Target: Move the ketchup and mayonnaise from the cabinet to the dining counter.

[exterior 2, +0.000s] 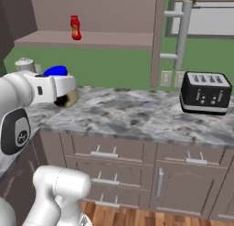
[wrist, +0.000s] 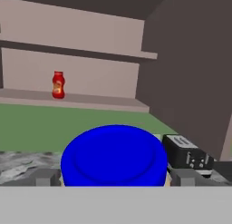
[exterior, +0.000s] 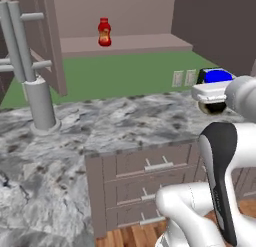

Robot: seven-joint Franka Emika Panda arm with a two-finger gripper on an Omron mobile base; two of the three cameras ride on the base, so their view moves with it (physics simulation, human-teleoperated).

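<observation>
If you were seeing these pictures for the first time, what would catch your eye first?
First the bright blue lid of the squat mayonnaise jar, close up in the hand view between the gripper's finger tips, carried above the marbled worktop. Then the small red ketchup bottle, alone on the open cabinet's shelf. A black toaster stands on the worktop's right.

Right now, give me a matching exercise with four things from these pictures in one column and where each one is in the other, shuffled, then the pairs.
Things:
1. ketchup
2. mayonnaise
3. toaster
4. drawers

Places:
A. under the marbled worktop
B. between the fingers of the hand
C. standing on the shelf of the open cabinet
D. on the marbled worktop, at its right end in the right base view

Pairs: 1-C, 2-B, 3-D, 4-A
</observation>
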